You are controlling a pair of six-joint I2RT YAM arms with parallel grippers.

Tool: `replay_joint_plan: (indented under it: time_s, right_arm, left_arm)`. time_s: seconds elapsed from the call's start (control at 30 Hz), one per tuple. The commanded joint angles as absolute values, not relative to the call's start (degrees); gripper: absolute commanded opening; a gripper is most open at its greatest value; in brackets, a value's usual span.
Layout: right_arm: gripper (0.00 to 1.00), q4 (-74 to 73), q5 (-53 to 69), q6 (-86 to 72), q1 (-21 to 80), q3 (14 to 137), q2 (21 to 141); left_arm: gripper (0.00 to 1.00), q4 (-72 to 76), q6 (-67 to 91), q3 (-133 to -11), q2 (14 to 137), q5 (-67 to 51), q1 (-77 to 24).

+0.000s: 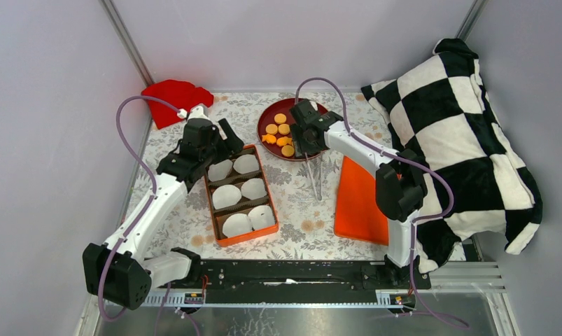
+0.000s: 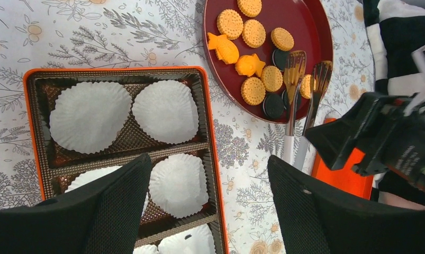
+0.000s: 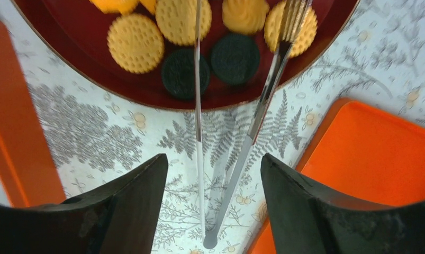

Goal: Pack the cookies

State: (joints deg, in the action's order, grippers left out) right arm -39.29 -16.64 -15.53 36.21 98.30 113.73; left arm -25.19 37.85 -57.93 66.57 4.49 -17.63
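From above, the cookies (image 1: 280, 133) lie on a dark red plate (image 1: 264, 112) at the far edge of the tabletop (image 1: 299, 234), about midway along it. The right claw (image 1: 304, 145) hangs over the plate's near right rim, above the tips of a pair of tongs (image 1: 317, 180) whose handle points toward the near edge. The left claw (image 1: 230, 140) sits over the far end of an orange tray (image 1: 248, 238) lined with white paper cups (image 1: 227, 197), left of the middle. A flat orange panel (image 1: 358, 203) lies toward the right edge, a red cloth (image 1: 173, 98) in the far left corner, and a chequered pillow (image 1: 460, 133) beyond the right edge. In the left wrist view the left claw (image 2: 210, 211) is spread wide and grasps nothing, its fingers (image 2: 107, 211) above the tray's cups. The cookies are on the plate, most orange and a few black, with the tong tips resting among them. In the right wrist view the right claw (image 3: 213, 206) is likewise spread and released. Its fingers (image 3: 120, 211) hang above the tongs without touching them, as far as the blurred picture lets one judge. Orange and black cookies lie on the plate just beyond.
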Motion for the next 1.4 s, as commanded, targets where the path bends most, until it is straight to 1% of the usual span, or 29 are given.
replay_joint_plan:
  time_s: [0.0, 0.03, 0.2, 0.43, 0.57, 0.8, 0.87, 0.9, 0.93, 1.03, 1.07, 1.17, 1.37]
  right_arm:
    - [0.73, -37.12, -13.61, -16.53, 35.74, 90.54, 110.08]
    - [0.75, -36.16, -12.75, -16.89, 35.77, 88.56, 109.52]
    - [0.75, -33.12, -9.64, -19.27, 35.78, 80.46, 107.09]
    - [0.75, -29.83, -12.18, -21.31, 35.77, 71.9, 106.02]
    - [0.74, -26.99, -10.34, -21.76, 35.79, 70.03, 108.03]
    - [0.74, -23.03, -8.21, -22.16, 35.79, 70.45, 113.31]
    - [0.71, -22.95, -7.88, -22.27, 35.78, 70.88, 114.26]
    - [0.66, -22.95, -7.76, -22.32, 35.77, 71.0, 114.61]
    - [0.58, -22.96, -7.67, -22.32, 35.83, 71.08, 114.87]
    - [0.3, -23.17, -8.07, -22.2, 35.74, 71.23, 115.28]
    - [0.25, -23.51, -8.34, -22.15, 35.81, 71.27, 115.12]
    - [0.23, -25.58, -10.11, -21.79, 35.82, 71.78, 113.59]
    - [0.25, -32.0, -13.36, -19.9, 35.87, 74.36, 104.7]
  left_arm:
    - [0.85, -21.59, 37.97, -56.17, 65.63, 2.35, -17.67]
    - [0.85, -21.24, 37.98, -55.9, 65.73, 2.11, -17.59]
    - [0.85, -20.84, 38.48, -55.6, 67.09, 0.53, -17.66]
    - [0.85, -20.16, 38.78, -54.99, 66.95, 0.26, -17.67]
    - [0.85, -19.23, 39.23, -54.04, 67.27, -1.25, -17.67]
    - [0.85, -19.09, 39.4, -53.62, 67.61, -1.85, -17.65]
    - [0.85, -19.09, 39.38, -53.41, 67.51, -1.8, -17.67]
    - [0.85, -19.09, 39.38, -53.31, 67.52, -1.83, -17.67]
    - [0.85, -19.04, 39.44, -53.13, 67.5, -1.94, -17.66]
    - [0.84, -18.82, 39.46, -52.71, 67.59, -2.34, -17.67]
    - [0.84, -18.81, 39.46, -52.61, 67.59, -2.49, -17.67]
    - [0.84, -18.89, 39.29, -52.48, 67.2, -2.63, -17.64]
    - [0.84, -19.01, 39.33, -52.47, 66.62, -2.91, -17.67]
